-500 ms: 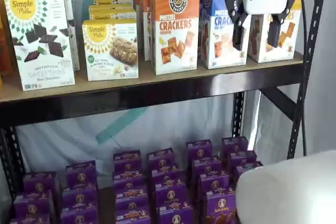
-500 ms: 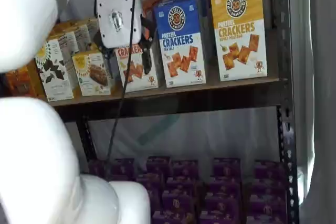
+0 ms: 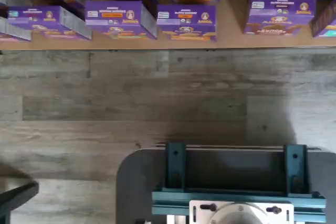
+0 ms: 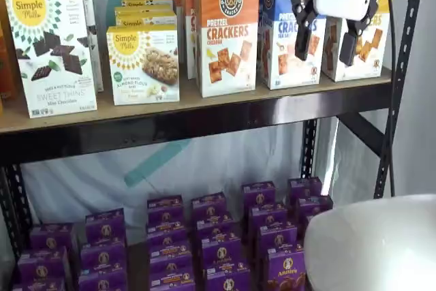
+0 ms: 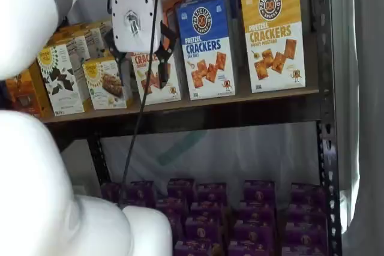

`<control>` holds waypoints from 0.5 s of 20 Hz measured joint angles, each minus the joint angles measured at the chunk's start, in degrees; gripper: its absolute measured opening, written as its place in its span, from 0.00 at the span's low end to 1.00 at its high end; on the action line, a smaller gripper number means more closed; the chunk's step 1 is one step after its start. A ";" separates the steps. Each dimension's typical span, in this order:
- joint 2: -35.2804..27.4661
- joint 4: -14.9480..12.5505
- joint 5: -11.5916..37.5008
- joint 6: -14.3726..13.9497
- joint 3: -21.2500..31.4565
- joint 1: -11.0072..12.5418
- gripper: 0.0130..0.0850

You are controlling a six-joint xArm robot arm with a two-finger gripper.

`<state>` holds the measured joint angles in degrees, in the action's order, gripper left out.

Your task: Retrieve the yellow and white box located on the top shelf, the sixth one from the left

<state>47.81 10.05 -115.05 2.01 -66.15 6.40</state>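
The yellow box (image 5: 273,34) stands upright at the right end of the top shelf (image 5: 198,112), face out, right by the black upright. It's at the front of its row, so it should be easy to reach from the front. Next to it is the blue carton (image 5: 207,46), then the orange one (image 4: 228,32), all lined up along the front edge like a store display.

The end effector (image 4: 325,37) hangs in front of that row with its fingers spread wide and nothing between them, so it's released, not gripping anything. In a shelf view it overlaps the blue carton and the yellow box, but it looks like it's out in front of them, not touching. My guess is it's lining up on the target and needs to slide toward the shelf's end before going in.

Lower level is just purple boxes (image 3: 186,17), upright in rows.
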 joint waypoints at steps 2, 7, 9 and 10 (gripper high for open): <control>-0.20 -1.53 0.95 0.01 0.10 -0.71 1.00; -2.98 -6.00 6.60 3.65 -1.47 0.99 1.00; -5.68 -6.79 8.35 6.61 -3.59 3.72 1.00; -7.07 -7.14 8.91 7.97 -4.74 4.96 1.00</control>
<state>40.74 2.91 -106.14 9.98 -70.89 11.36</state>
